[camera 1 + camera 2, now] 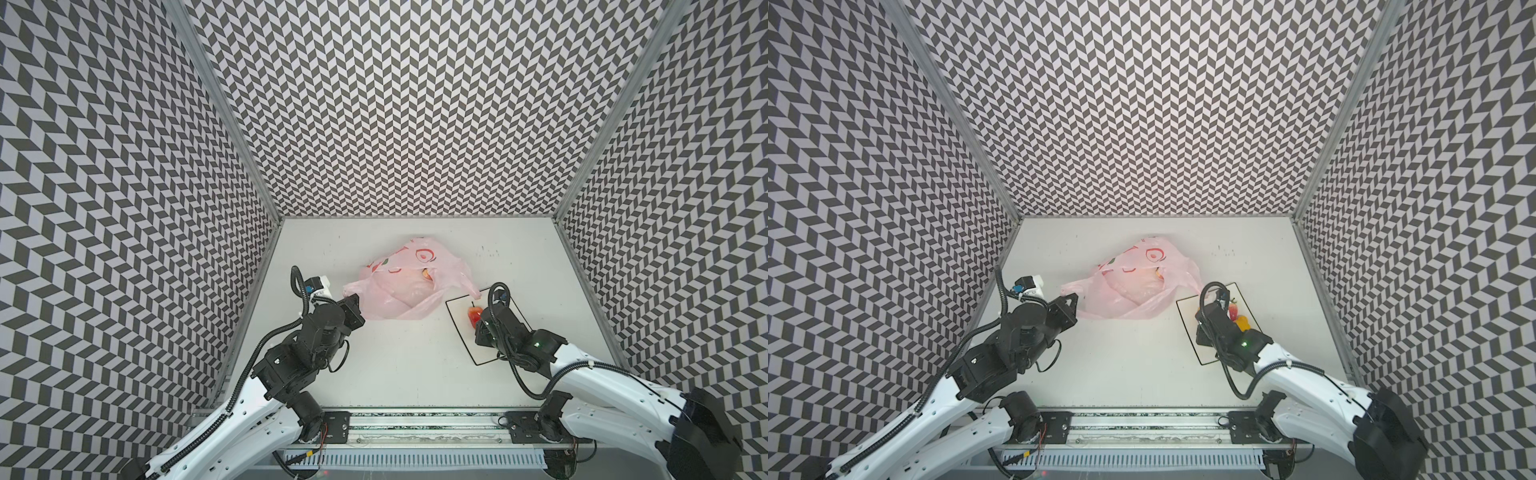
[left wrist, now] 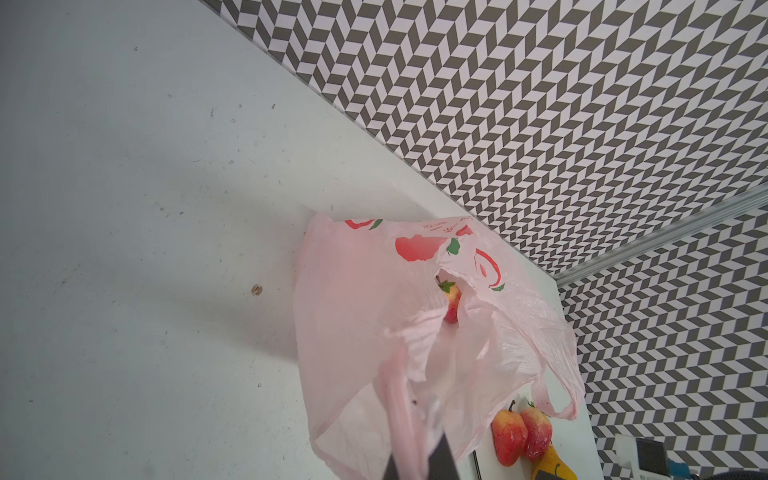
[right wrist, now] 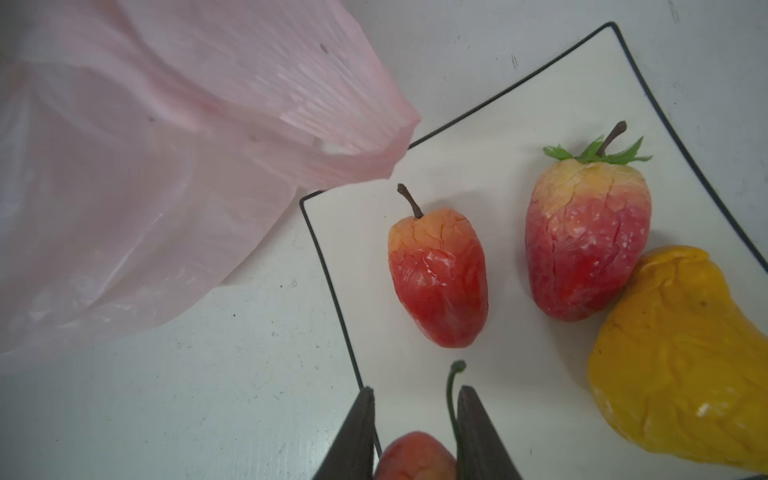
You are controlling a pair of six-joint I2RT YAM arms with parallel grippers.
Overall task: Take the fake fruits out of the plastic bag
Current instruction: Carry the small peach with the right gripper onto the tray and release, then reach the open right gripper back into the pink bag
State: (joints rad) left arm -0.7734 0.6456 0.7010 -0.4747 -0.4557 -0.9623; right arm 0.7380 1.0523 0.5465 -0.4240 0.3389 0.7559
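The pale-pink plastic bag (image 1: 405, 291) (image 1: 1133, 291) lies crumpled mid-table, its mouth facing the arms. My left gripper (image 1: 351, 296) (image 2: 415, 455) is shut on one bag handle, lifting that side. Inside the open mouth a red strawberry (image 2: 452, 301) shows. On the black-bordered white sheet (image 3: 490, 166) lie two strawberries (image 3: 438, 278) (image 3: 586, 241) and a yellow pear-like piece (image 3: 681, 357). My right gripper (image 3: 413, 390) hangs low over the sheet's near corner, shut on a small pink cherry (image 3: 415, 457), its green stem sticking out along one finger. The bag's other handle (image 3: 353, 137) drapes onto the sheet's corner.
Patterned walls close in the table on the left, back and right. The white sheet (image 1: 469, 345) sits at the right, close to the side wall. Bare tabletop (image 1: 395, 365) stretches between the two arms in front of the bag.
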